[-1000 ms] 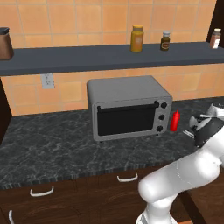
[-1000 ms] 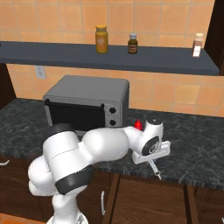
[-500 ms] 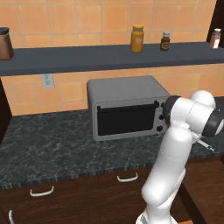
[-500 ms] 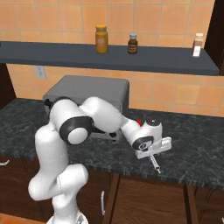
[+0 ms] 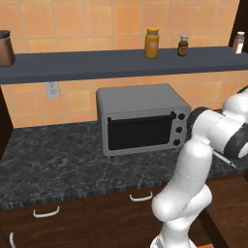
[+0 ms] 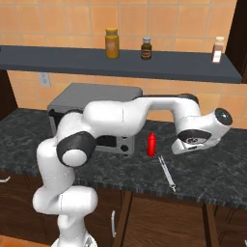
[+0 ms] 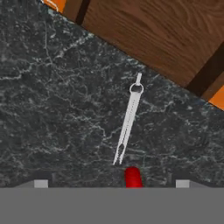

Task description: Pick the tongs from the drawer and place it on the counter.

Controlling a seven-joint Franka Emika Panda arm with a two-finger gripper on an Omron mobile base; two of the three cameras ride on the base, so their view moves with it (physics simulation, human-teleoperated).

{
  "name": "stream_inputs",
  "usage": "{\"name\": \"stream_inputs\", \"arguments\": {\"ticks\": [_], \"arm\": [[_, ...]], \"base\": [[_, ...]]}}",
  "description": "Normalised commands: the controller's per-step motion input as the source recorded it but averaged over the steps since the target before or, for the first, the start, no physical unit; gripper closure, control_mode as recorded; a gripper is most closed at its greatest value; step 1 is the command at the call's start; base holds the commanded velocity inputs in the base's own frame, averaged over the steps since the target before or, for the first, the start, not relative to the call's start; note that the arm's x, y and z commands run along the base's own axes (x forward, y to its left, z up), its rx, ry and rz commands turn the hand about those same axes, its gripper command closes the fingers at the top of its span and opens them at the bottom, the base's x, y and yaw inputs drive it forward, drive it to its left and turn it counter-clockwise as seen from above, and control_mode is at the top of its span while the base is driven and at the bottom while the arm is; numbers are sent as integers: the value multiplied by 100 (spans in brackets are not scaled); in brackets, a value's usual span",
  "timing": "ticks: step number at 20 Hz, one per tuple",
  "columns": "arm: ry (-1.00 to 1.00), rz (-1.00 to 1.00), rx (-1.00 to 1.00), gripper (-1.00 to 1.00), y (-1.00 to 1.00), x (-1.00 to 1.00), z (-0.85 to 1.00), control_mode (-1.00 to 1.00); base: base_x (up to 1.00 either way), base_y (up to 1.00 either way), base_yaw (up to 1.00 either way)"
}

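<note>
The thin silvery tongs [image 6: 167,171] lie flat on the dark marbled counter [image 6: 219,169], near its front edge and just right of a small red bottle [image 6: 151,144]. In the hand view the tongs [image 7: 129,126] stretch across the counter [image 7: 52,109] below me, untouched. My gripper [image 7: 111,184] is open, its tips far apart with nothing held. In the right base view the gripper [image 6: 193,144] hovers above the counter, up and to the right of the tongs. Reddish-brown drawer fronts [image 5: 140,201] run under the counter; I cannot tell which drawer held the tongs.
A grey toaster oven [image 5: 140,121] stands on the counter's middle, left of the red bottle [image 7: 132,176]. A dark wall shelf [image 5: 121,60] above carries several jars. My arm arches over the counter in front of the oven.
The tongs have left my gripper and now lie on the counter. The hand has lifted and swung right, away from them, and the forearm has risen in front of the oven.
</note>
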Motion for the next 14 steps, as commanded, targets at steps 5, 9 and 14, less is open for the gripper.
{"name": "stream_inputs", "arguments": {"ticks": [5, 9, 14], "arm": [[-41, 0, -13, -100, 65, -100, 61, -100], [-53, 2, -22, -100, 80, -100, 11, -100], [-16, 3, -20, -100, 51, -30, 5, -100]], "base": [[0, 0, 0], [0, 0, 0], [0, 0, 0]]}}
